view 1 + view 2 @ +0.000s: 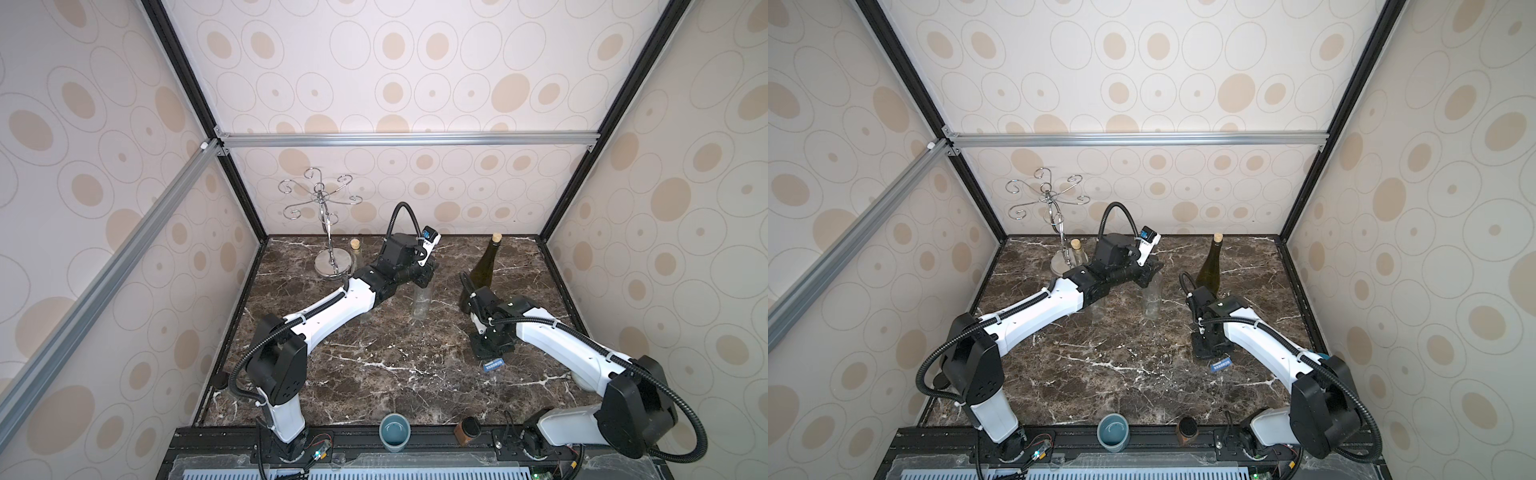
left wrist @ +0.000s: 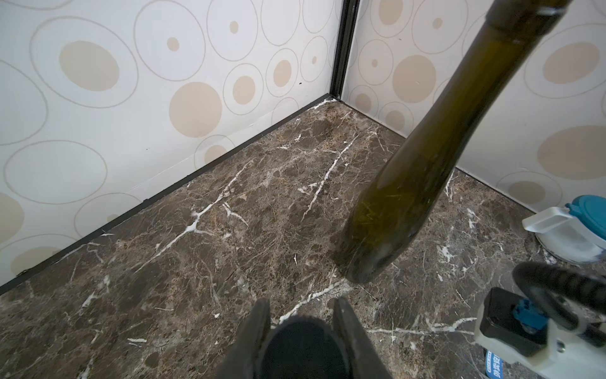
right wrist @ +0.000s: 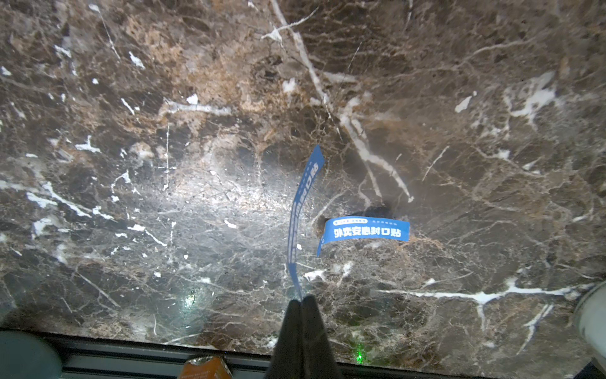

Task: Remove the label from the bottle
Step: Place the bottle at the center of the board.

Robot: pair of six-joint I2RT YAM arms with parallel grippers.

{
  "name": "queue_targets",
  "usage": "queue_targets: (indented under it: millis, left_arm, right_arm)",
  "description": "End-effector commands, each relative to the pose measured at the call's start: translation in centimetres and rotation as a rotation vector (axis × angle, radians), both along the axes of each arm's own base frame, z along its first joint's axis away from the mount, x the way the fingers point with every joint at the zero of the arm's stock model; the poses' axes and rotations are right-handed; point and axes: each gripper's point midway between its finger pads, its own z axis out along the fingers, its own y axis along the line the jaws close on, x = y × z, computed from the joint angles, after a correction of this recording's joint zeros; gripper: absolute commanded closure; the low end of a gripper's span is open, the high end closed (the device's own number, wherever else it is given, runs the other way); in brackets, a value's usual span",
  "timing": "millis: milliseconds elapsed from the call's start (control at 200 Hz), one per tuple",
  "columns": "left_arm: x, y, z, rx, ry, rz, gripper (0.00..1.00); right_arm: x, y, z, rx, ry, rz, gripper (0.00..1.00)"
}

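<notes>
The light, limp label (image 3: pixel 303 203) is pinched by its end in the closed right gripper (image 3: pixel 300 297); the clear bottle (image 1: pixel 422 305) is clamped at its top by the left gripper (image 2: pixel 301 305).

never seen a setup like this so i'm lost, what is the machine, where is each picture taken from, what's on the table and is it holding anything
These are two robot arms at the front of a marble table, each ending in a two-finger gripper. Two pictures look down from overhead and are nearly alike; the other two come from cameras on the arms' wrists. The left gripper is closed around what looks like the top of a clear bottle. The right gripper is pinched shut on a blue label, which is off the bottle. Also on the table: a dark green corked bottle, a wire glass rack, a small corked bottle, and a blue-grey cup at the front edge.
</notes>
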Motion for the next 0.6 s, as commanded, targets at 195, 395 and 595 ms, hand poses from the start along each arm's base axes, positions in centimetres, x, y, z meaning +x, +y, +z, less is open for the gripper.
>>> queue_targets:
  millis: [195, 395, 595]
  left_arm:
    - [1.0, -0.7, 4.4, -0.089, -0.101, -0.012, 0.81]
    - [0.9, -0.5, 4.3, -0.093, -0.100, -0.007, 0.56]
    - [0.5, -0.2, 5.0, -0.104, -0.110, -0.006, 0.42]
  right_arm:
    - [-0.8, -0.5, -0.8, 0.000, 0.030, 0.005, 1.00]
    - [-0.9, -0.5, -0.8, 0.002, 0.032, 0.001, 1.00]
    - [-1.2, -0.7, -0.8, -0.004, 0.045, 0.001, 1.00]
